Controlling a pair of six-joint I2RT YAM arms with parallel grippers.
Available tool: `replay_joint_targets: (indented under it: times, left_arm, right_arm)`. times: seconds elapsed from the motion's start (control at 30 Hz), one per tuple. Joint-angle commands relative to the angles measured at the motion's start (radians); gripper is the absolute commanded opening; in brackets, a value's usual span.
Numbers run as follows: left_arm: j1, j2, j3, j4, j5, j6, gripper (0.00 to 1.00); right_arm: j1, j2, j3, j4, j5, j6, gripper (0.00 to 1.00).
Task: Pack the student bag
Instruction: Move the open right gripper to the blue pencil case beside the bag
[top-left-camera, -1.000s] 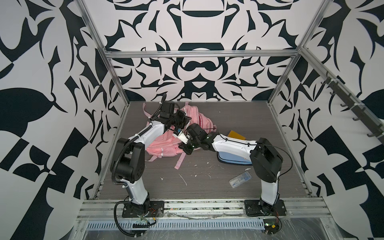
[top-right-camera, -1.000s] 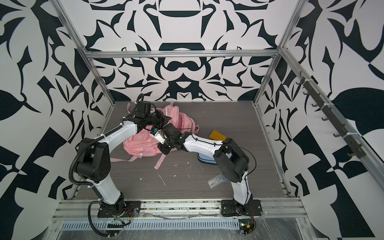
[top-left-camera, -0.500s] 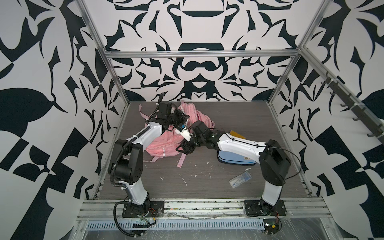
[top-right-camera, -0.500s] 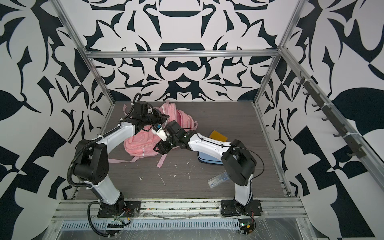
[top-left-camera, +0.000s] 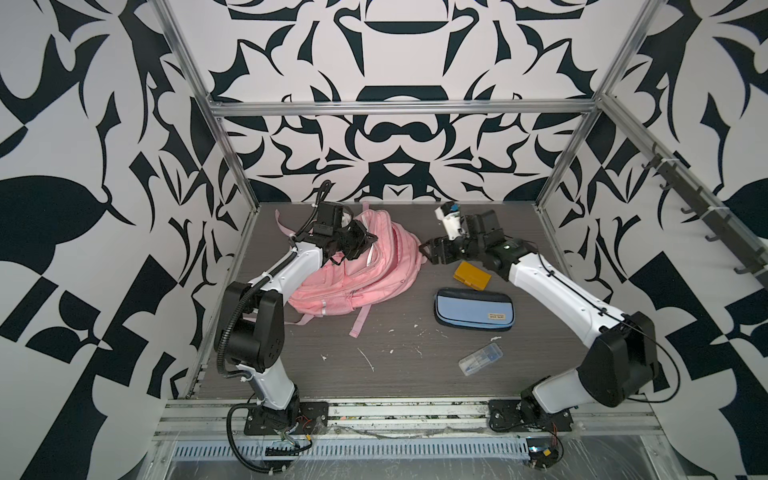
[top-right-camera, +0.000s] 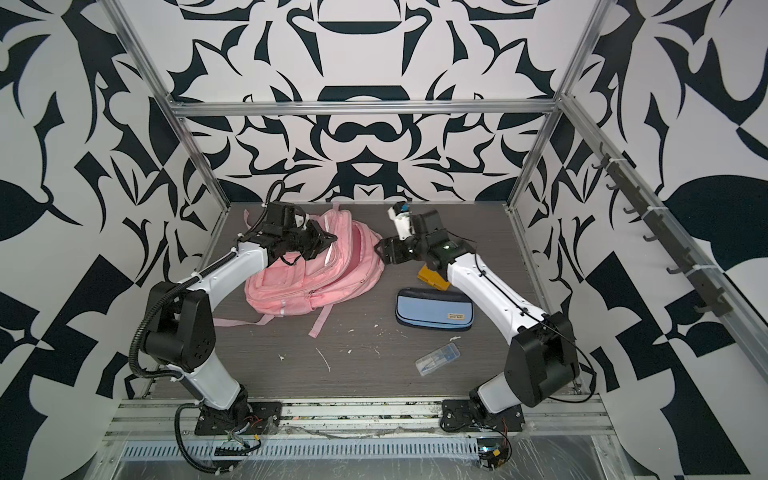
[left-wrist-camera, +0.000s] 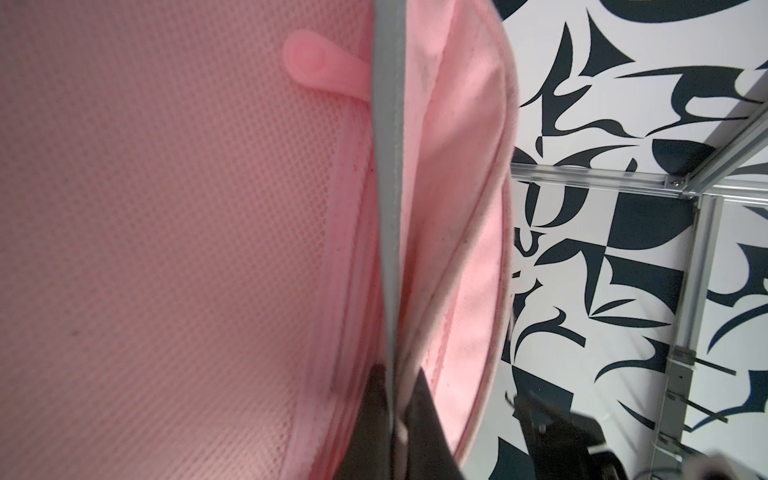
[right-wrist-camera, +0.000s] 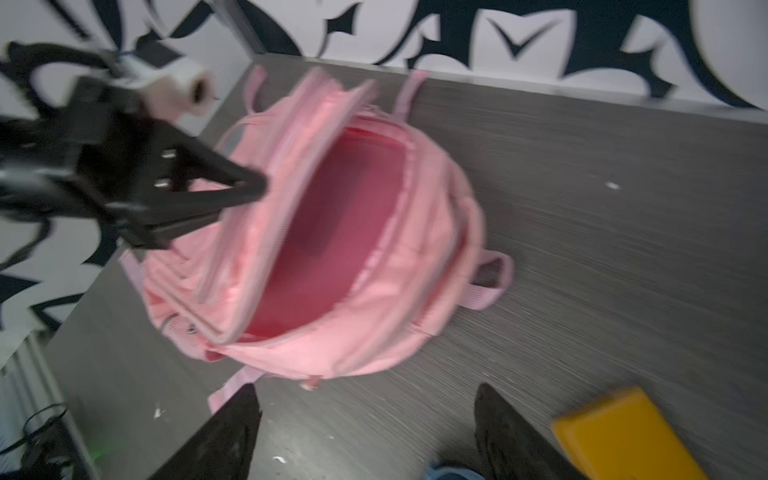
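**Bag (top-left-camera: 374, 270) held open, ready for a first thing**

Nearest the front, well apart from the bag, lies a clear box (top-left-camera: 481, 360). A blue case (top-left-camera: 473, 309) lies closer to the bag. A yellow box (top-left-camera: 471, 276) lies near the bag's right side.

The bag lies on the table (top-left-camera: 395, 374). Its long way runs left to right, a bit slanted. Its open mouth points at the right gripper (top-left-camera: 434, 251).

The left gripper (right-wrist-camera: 249, 191) is pinched tight on the bag's front flap and lifts it. The right gripper is just beside the mouth, wide open and empty.

I think this is the hold-it-open step. Next, the right gripper should grab the yellow box, the closest thing, and slide it in.
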Motion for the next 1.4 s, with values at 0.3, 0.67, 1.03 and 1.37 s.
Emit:
replay_joint_targets:
  times: [0.3, 0.67, 1.03, 1.37]
  left_arm:
    - [0.003, 0.046, 0.107, -0.242, 0.080, 0.242, 0.00]
    - [-0.058, 0.030, 0.147, -0.392, -0.084, 0.450, 0.00]
    - [-0.076, 0.039, 0.051, -0.309, 0.076, 0.549, 0.00]
    - [-0.078, 0.066, 0.060, -0.404, 0.100, 0.745, 0.00]
  right_arm:
    - [-0.197, 0.075, 0.030, -0.275, 0.096, 0.076, 0.84]
    - [-0.240, 0.107, 0.021, -0.376, 0.134, 0.048, 0.85]
    - [-0.293, 0.123, 0.012, -0.448, 0.042, 0.006, 0.84]
    - [-0.359, -0.029, -0.119, -0.590, 0.173, 0.018, 0.86]
